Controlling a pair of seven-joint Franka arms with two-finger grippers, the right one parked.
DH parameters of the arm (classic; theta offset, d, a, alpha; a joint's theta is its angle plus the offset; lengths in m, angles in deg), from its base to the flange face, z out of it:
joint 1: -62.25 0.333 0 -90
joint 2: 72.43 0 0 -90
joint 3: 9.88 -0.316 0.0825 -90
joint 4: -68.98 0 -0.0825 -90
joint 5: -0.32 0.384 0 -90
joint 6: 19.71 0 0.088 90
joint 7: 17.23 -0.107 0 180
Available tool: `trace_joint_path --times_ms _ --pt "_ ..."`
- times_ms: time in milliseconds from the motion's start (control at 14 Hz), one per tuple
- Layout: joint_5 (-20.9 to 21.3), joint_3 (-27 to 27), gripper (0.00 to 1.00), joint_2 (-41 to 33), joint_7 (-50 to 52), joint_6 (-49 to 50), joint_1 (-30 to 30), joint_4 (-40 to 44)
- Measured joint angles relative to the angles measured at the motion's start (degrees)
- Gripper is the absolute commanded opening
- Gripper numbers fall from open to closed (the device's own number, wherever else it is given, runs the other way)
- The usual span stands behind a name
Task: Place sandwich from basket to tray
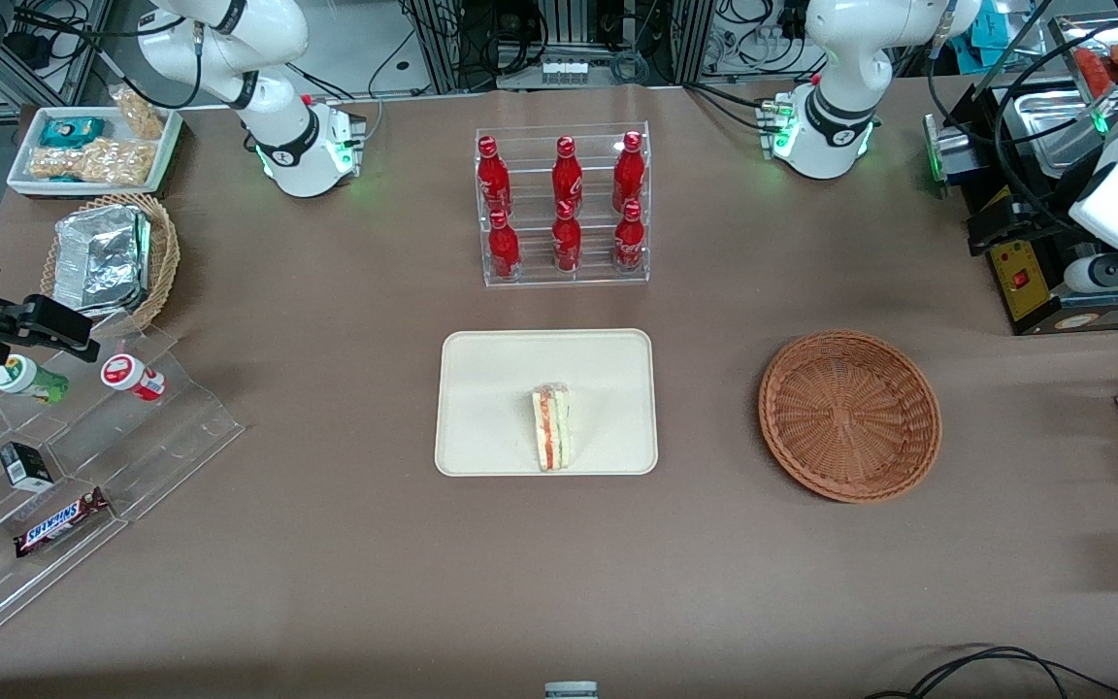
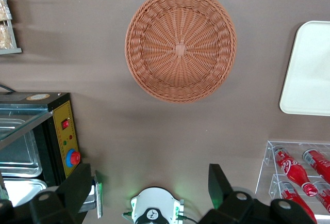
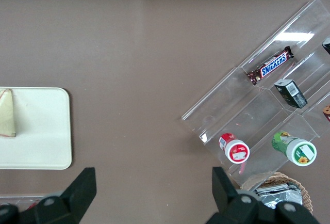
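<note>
A robotics lab: bench-mounted arm bases (image 1: 823, 131), cable tangles (image 1: 559, 39), staged snack displays (image 1: 64, 466) on brown paper.

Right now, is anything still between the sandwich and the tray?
Nothing: the sandwich already lies on the tray. The basket holds nothing, and the open gripper hangs high above the table beside the basket.

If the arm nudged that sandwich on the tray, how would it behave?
The sandwich stands on a narrow edge on the tray, so it probably tips easily. Its soft bread and layered filling likely squash or shear apart. The tool, open above the basket, touches nothing.
</note>
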Motion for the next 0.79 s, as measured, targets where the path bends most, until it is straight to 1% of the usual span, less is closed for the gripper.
trace_joint_path --times_ms 286,786 --pt "-1.01 0.09 1.0 0.0 2.36 -1.83 -0.01 0.0" --pt "-1.13 0.27 1.0 0.01 3.19 -1.87 -0.01 -0.02"
